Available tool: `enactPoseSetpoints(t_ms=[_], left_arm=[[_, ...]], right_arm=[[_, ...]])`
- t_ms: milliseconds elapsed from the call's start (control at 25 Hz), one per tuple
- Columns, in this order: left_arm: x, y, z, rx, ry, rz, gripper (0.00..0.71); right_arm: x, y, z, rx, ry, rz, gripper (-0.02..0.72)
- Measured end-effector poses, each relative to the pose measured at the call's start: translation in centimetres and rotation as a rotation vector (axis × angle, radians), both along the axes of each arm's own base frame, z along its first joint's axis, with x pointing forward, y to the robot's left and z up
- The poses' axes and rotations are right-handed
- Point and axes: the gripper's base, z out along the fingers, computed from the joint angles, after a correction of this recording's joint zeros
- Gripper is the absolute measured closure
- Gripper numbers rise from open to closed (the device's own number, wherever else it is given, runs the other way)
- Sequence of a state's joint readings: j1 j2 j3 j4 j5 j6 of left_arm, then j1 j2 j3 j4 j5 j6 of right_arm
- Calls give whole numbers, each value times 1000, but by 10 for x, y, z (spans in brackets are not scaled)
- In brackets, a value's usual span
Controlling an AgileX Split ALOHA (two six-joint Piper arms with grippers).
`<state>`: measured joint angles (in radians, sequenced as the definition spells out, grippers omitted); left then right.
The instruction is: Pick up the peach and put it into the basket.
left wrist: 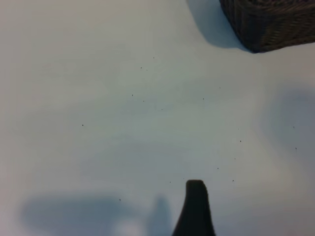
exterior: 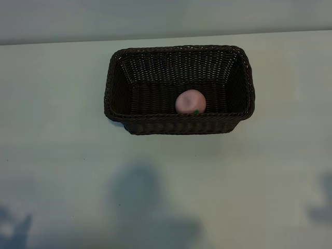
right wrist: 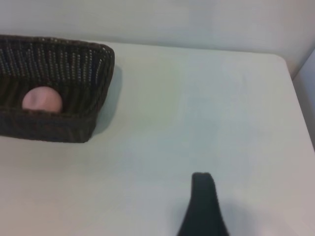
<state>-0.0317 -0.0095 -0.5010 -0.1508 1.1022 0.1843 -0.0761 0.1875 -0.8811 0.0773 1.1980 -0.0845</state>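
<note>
The pink peach point(exterior: 190, 101) lies inside the dark brown wicker basket point(exterior: 179, 124), against its near wall and slightly right of the middle. In the right wrist view the peach point(right wrist: 42, 100) shows over the rim of the basket point(right wrist: 59, 127). My right gripper point(right wrist: 158, 196) hovers over bare table well to the side of the basket; only one dark finger point(right wrist: 203, 206) shows, and nothing is between the jaws. My left gripper point(left wrist: 157, 196) is likewise open and empty over the table, one finger point(left wrist: 195, 209) showing, with a basket corner point(left wrist: 268, 24) far off. Neither arm appears in the exterior view.
The pale table point(exterior: 166, 181) spreads wide around the basket, with only the arms' shadows point(exterior: 140, 197) on its near part. The table's far edge meets a wall point(exterior: 166, 21) behind the basket. The table's corner point(right wrist: 283, 61) shows in the right wrist view.
</note>
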Motion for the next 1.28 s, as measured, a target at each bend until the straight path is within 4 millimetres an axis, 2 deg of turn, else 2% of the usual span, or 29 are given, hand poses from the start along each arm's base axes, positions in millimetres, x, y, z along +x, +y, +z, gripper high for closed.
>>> enactPoseSetpoints(t_ms=[400, 920, 1080, 1280], left_arm=[[0, 0, 0, 0, 0, 0, 120], [0, 0, 0, 0, 0, 0, 120], [0, 0, 0, 0, 0, 0, 120], [0, 0, 0, 0, 0, 0, 120]], right_arm=[[-8, -1, -54, -7, -11, 16, 177], [4, -7, -79, -52, 73, -26, 177], [11, -7, -93, -40, 119, -19, 177], [15, -7, -94, -22, 97, -29, 177]])
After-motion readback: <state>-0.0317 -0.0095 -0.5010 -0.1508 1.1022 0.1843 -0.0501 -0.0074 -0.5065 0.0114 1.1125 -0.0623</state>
